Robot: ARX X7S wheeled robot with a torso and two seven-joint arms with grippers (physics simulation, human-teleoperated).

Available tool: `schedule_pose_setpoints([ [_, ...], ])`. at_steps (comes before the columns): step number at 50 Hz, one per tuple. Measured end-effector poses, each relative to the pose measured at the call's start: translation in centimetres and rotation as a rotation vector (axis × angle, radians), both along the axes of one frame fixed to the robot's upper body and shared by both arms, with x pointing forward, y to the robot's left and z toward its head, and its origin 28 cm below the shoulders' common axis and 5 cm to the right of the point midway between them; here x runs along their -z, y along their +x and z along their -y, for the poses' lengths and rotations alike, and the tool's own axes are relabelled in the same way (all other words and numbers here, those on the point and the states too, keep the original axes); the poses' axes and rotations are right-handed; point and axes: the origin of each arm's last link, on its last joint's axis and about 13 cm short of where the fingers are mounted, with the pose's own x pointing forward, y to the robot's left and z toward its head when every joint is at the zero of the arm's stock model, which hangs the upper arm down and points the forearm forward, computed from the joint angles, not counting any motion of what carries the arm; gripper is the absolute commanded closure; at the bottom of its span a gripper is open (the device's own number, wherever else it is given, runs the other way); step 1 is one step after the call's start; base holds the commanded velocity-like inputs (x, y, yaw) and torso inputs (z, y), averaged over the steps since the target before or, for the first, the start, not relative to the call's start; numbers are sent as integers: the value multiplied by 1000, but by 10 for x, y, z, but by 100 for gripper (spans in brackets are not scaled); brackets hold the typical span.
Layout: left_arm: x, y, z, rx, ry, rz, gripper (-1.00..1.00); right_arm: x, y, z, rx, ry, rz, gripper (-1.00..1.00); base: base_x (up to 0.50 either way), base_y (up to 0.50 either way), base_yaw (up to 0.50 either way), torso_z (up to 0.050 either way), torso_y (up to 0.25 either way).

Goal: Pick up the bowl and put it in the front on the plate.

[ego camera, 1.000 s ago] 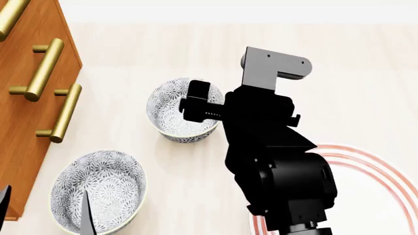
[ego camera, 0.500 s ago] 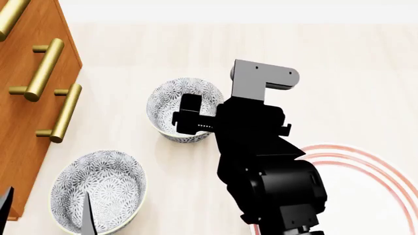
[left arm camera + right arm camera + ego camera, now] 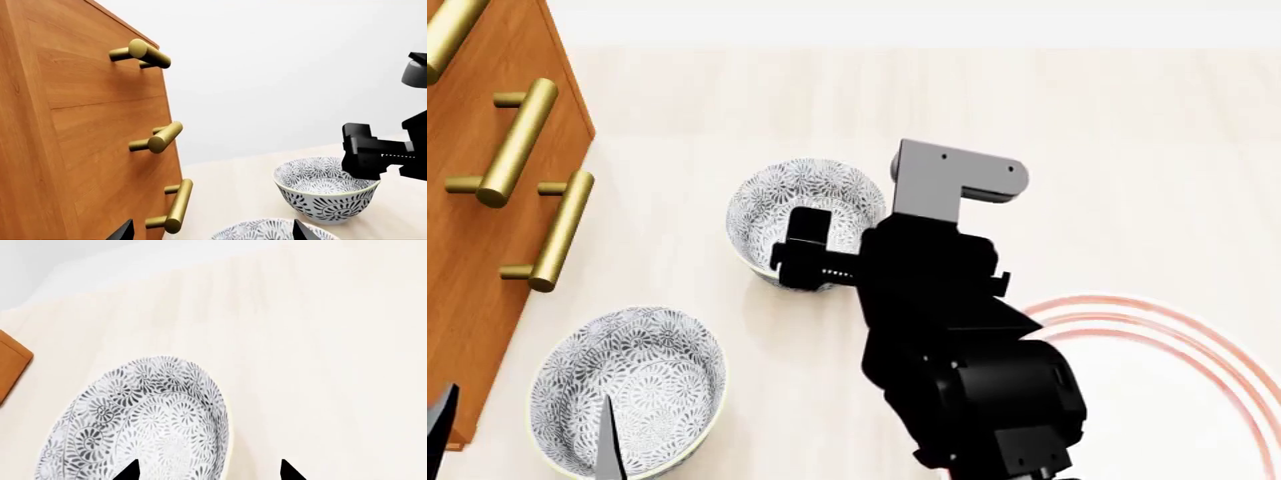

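Note:
A floral bowl stands on the pale table, far from me. My right gripper hangs open over its near right rim. In the right wrist view the bowl has its rim between the two spread fingertips of the gripper. The red-ringed plate lies at the near right, partly hidden by my right arm. A second look-alike bowl sits near left, and my left gripper is open over it, holding nothing. The left wrist view shows both bowls and the left gripper.
A wooden cabinet with brass bar handles stands along the left, close to the near bowl. In the left wrist view the cabinet fills the side beside the gripper. Bare table stretches behind and to the right.
My right gripper has moved toward me and down, from over the far bowl's right side to its near right rim. The left gripper and both bowls have stayed put.

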Motion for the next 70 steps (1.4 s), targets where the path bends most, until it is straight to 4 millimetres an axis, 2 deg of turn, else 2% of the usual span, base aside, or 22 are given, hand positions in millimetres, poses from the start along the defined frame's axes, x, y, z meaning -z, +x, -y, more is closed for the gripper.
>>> schedule_pose_setpoints([
  [20,1,0,0,4,2,-5,-100,4,-2,-4,1,41,-36,-100,0,0,0,0,0],
  [21,1,0,0,4,2,-5,-100,4,-2,-4,1,44,-37,100,0,0,0,0,0],
  [40,1,0,0,3,2,-11,-100,1,-3,-4,16,67,-31,100,0,0,0,0,0],
  [52,1,0,0,1,1,-16,-100,-9,-4,-3,16,90,-7,100,0,0,0,0,0],
  [61,1,0,1,4,2,-18,-100,-27,-5,4,37,87,76,100,0,0,0,0,0],
  [70,2,0,1,7,3,-20,-100,-62,-10,20,68,94,222,100,0,0,0,0,0],
])
